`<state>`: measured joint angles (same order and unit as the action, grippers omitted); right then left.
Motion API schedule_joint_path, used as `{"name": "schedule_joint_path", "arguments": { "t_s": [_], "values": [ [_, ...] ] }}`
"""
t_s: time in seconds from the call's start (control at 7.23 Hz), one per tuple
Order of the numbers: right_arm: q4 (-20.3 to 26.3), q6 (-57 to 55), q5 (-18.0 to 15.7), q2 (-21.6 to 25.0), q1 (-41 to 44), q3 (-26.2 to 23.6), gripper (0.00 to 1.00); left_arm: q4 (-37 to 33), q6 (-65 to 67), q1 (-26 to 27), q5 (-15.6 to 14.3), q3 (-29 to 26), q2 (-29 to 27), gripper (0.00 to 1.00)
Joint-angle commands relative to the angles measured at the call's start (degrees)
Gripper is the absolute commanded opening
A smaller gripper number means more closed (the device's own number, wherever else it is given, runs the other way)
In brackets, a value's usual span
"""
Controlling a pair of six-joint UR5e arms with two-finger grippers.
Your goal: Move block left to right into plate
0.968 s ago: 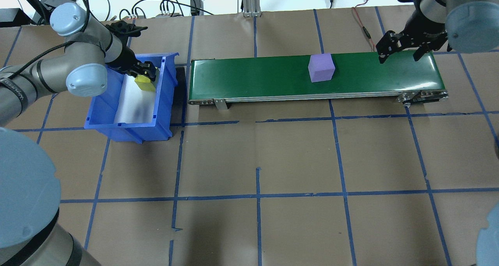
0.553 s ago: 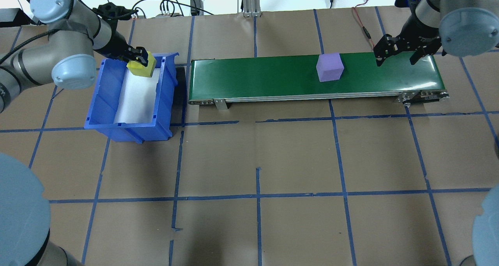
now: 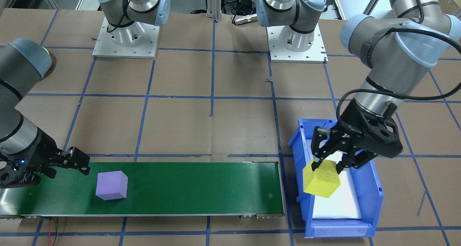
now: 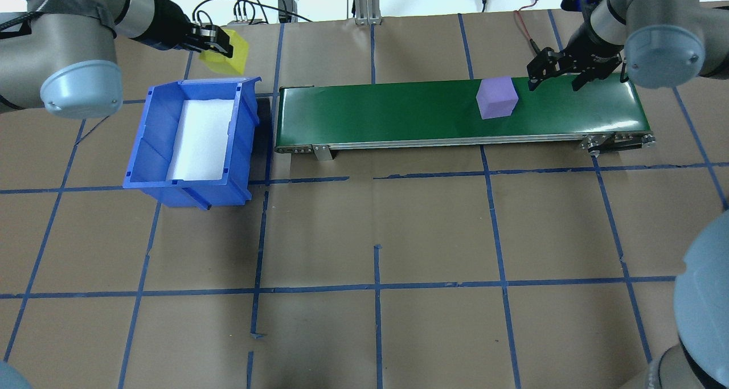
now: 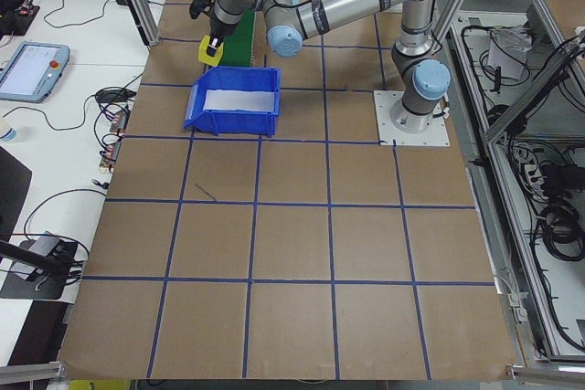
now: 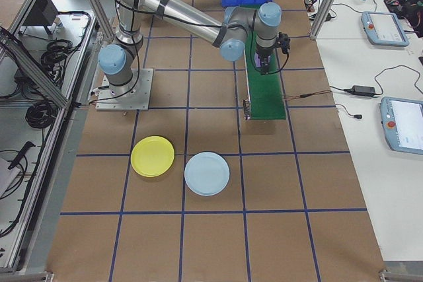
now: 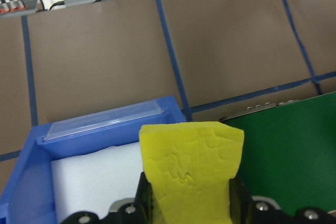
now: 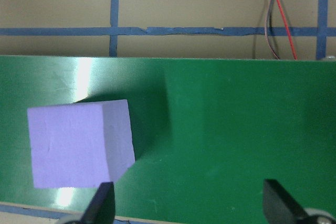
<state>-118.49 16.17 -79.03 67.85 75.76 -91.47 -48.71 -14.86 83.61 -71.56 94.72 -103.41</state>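
My left gripper (image 4: 216, 46) is shut on a yellow foam block (image 4: 226, 58), held in the air over the far rim of the blue bin (image 4: 142, 150); the left wrist view shows the yellow block (image 7: 189, 166) between the fingers. A purple block (image 4: 497, 97) rides on the green conveyor belt (image 4: 387, 113) toward its right end. My right gripper (image 4: 555, 83) hangs open just right of it, low over the belt, and the right wrist view shows the purple block (image 8: 81, 142) to the left of both fingertips. Two plates, yellow (image 6: 153, 156) and light blue (image 6: 207, 173), lie on the table's right part.
The bin has a white foam liner (image 4: 202, 138) and stands just left of the conveyor's left end. Cables and a power strip (image 4: 245, 13) run along the far table edge. A red wire (image 4: 529, 41) lies behind the belt's right end.
The left gripper rose out of the bin with the yellow block and moved toward the far edge. The purple block travelled right along the belt. The right gripper shifted left toward it.
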Motion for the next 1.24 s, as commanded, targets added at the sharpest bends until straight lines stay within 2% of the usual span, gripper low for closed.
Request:
{"name": "schedule_joint_path", "arguments": {
  "t_s": [0.0,0.14,0.28,0.41,0.55,0.69,0.83,0.97,1.11],
  "values": [
    [-0.52,0.01,0.98,-0.61,0.01,-0.02,1.00,3.41,12.62,6.72,0.28,0.99,-1.87,0.52],
    [-0.52,0.01,1.07,-1.05,0.01,-0.19,0.99,4.23,14.14,7.87,0.28,1.17,-3.71,0.51],
    [-0.60,-0.26,3.33,-1.49,0.01,-0.28,0.99,5.80,14.51,9.18,0.10,1.87,-6.69,0.46],
    [-0.61,-0.69,5.96,-2.71,0.01,-0.20,0.99,9.91,14.69,9.37,0.01,2.05,-9.16,0.46],
    [-1.39,-0.70,5.55,-3.07,0.01,-0.46,0.99,10.04,14.69,9.37,-0.16,2.05,-9.97,0.47],
    [-1.48,-0.61,4.33,-3.25,0.01,-1.16,0.99,10.04,14.69,9.37,-2.51,2.05,-11.19,0.48],
    [-1.48,-1.57,2.93,-3.43,0.01,-1.34,0.96,10.04,14.69,9.37,-3.58,2.05,-11.99,0.87],
    [-1.48,-1.58,2.74,-3.52,0.01,-1.51,0.52,9.86,14.51,9.46,-4.46,2.05,-11.21,1.00],
    [-1.48,-0.88,2.65,-3.43,-0.08,-1.51,0.27,9.69,14.42,9.37,-4.56,2.05,-11.20,1.00]
  ]
}}
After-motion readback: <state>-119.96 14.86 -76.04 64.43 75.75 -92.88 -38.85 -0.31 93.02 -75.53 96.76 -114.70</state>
